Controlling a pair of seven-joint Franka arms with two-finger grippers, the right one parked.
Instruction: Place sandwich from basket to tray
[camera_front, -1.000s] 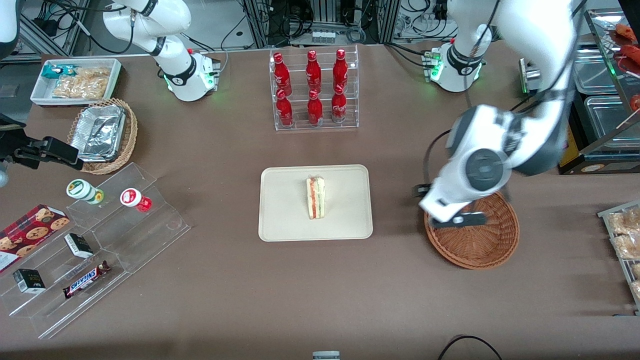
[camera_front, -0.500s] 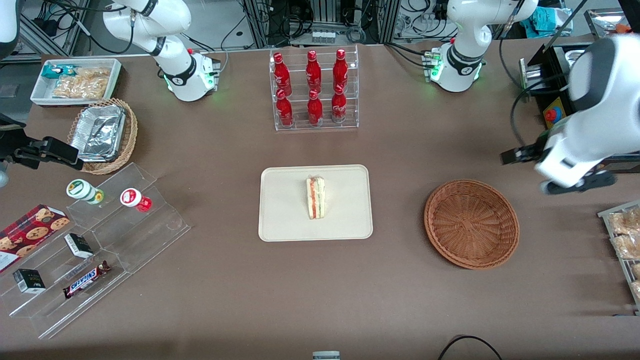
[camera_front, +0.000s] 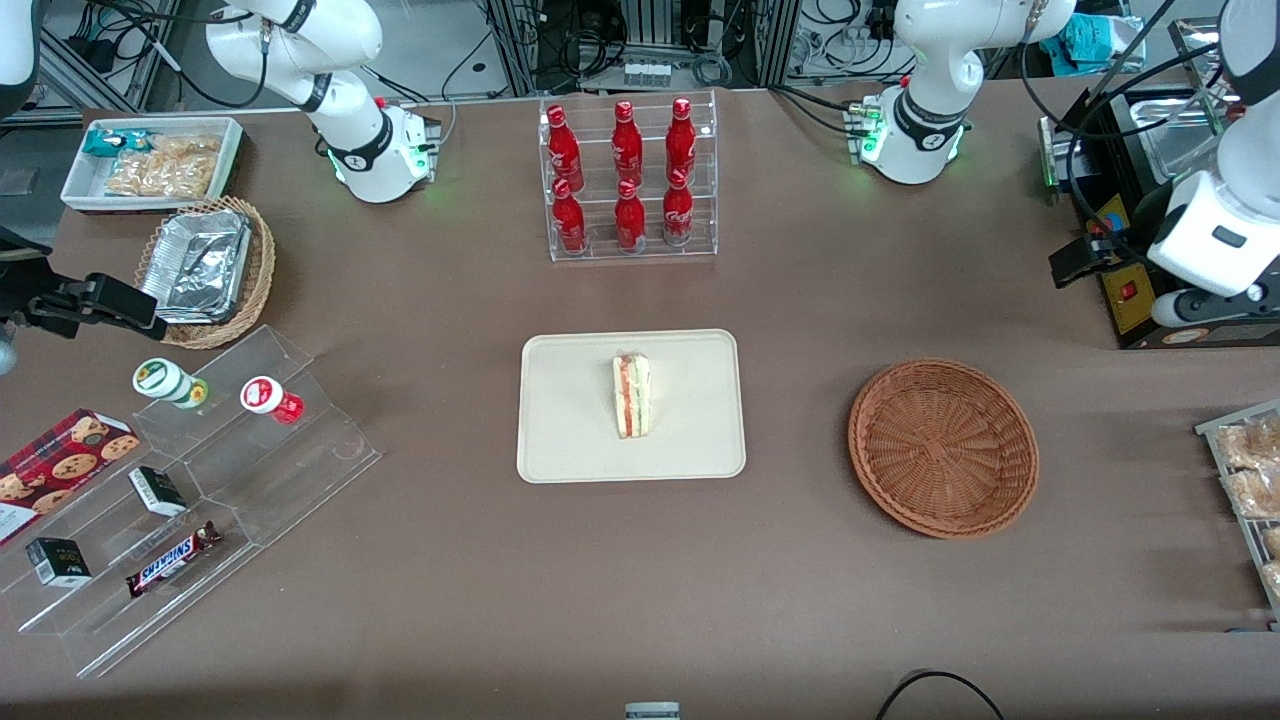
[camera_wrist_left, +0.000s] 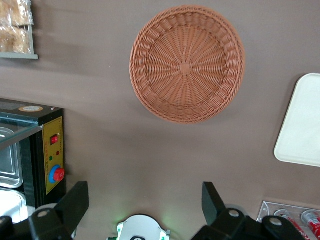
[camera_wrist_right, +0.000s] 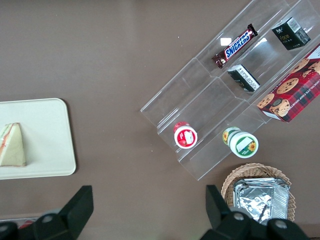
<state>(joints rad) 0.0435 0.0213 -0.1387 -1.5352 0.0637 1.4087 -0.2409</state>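
while the sandwich (camera_front: 631, 395) lies on the tray (camera_front: 570, 440), the gripper (camera_wrist_left: 145, 205) hangs high with fingers apart, holding nothing, off toward the working arm's end from the bare basket (camera_front: 943, 447).

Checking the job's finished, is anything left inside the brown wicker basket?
Nothing: the basket shows bare weave. The sandwich lies on the tray. The gripper, open, hangs high above the table.

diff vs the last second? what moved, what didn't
The gripper moved: a second ago it hung open and empty over the basket; it has since lifted and swung away toward the working arm's end of the table, still open, holding nothing. Nothing was grasped or released. The sandwich stays on the tray, and the basket stays empty in place.
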